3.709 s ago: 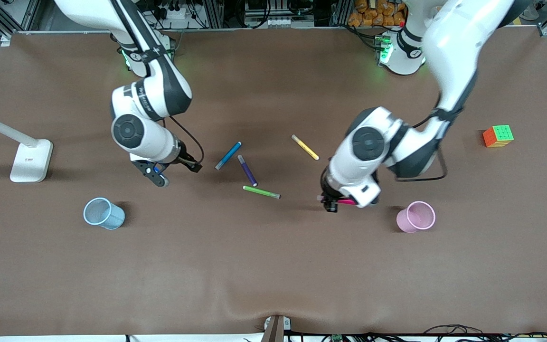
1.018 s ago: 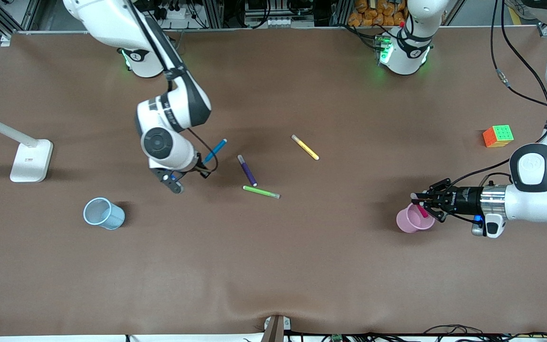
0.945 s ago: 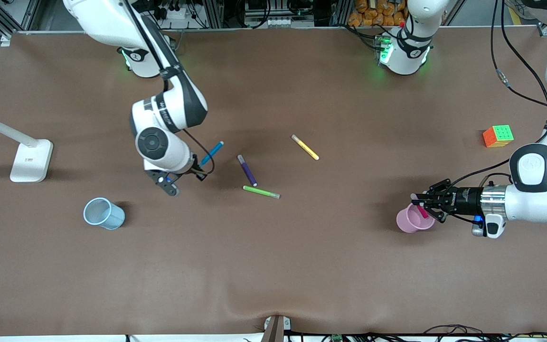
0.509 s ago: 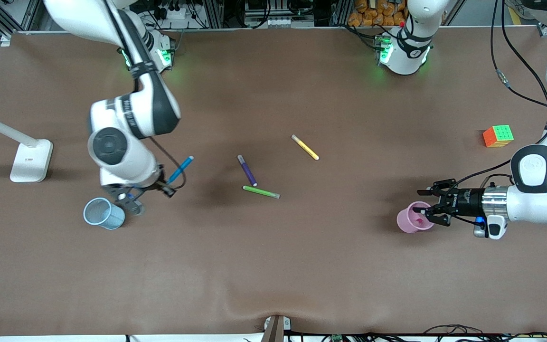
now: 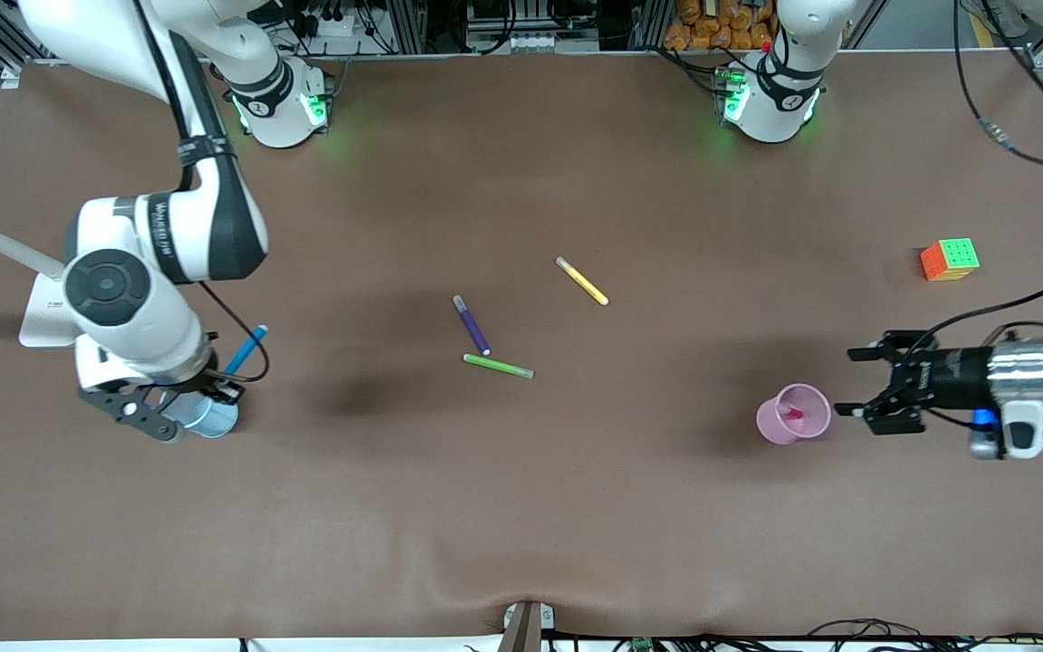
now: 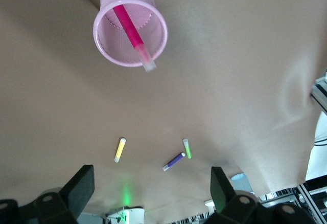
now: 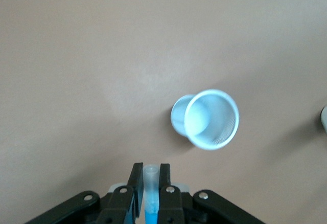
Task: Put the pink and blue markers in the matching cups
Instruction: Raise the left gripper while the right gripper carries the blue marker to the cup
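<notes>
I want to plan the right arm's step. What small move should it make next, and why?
Probably shift the right tool until the blue marker hangs straight over the blue cup's mouth, then lower it. The tool is shut on the marker, and the cup, still empty, sits a little off its line. The pink marker already lies in the pink cup, and the left tool is open.

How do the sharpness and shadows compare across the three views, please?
Front view: crisp, with soft dark shadows on the table by the pink cup and near the green pen. Left wrist view: the pink cup and pink marker are sharp; the far pens are tiny. Right wrist view: the blue cup looks slightly smeared, while the blue marker in the jaws is clearer.
</notes>
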`<state>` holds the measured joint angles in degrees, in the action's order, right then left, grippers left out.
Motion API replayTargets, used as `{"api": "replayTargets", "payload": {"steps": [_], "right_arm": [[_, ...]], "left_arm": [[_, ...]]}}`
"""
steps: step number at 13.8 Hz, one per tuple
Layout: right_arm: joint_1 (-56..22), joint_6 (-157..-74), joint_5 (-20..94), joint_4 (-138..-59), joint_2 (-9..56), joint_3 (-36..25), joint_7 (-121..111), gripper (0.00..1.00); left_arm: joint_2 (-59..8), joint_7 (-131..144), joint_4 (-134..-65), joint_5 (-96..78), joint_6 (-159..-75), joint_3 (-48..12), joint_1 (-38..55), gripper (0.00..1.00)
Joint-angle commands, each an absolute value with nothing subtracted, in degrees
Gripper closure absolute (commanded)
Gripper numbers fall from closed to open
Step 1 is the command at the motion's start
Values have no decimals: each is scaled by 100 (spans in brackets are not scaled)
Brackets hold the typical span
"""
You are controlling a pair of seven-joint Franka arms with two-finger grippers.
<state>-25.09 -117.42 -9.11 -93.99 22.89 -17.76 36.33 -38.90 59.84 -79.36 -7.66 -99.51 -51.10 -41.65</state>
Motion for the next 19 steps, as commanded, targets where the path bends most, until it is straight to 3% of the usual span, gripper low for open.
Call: {"api": "replayTargets", "payload": {"steps": [1, 6, 11, 13, 15, 19], "right_arm": [[-2277, -12013, -1413, -9299, 2347, -1705, 3201, 100], [-2040, -13233, -2407, -9667, 2373, -1705, 3173, 100], [-1811, -14369, -2522, -10195, 2399, -1714, 3182, 100], [-1644, -14563, -2889, -10230, 2469, -1714, 3190, 100], [-1521, -14878, -3067, -10344, 2522, -1705, 3243, 100], [-1477, -15160, -3067, -10503, 2584, -1705, 3261, 100]], "left_arm": [[-2982, 5679, -8051, -589, -9564, -5098, -4192, 0], [-1681, 4011, -8059, 243, -8852, -5124, -4210, 0], [-1082, 2954, -8033, 352, -8666, -4967, -4184, 0], [-590, 2578, -8059, 360, -8666, -4232, -3556, 0], [-318, 1771, -8086, 334, -8622, -2977, -2571, 0], [-150, 1371, -8104, 316, -8411, -1454, -1260, 0]]}}
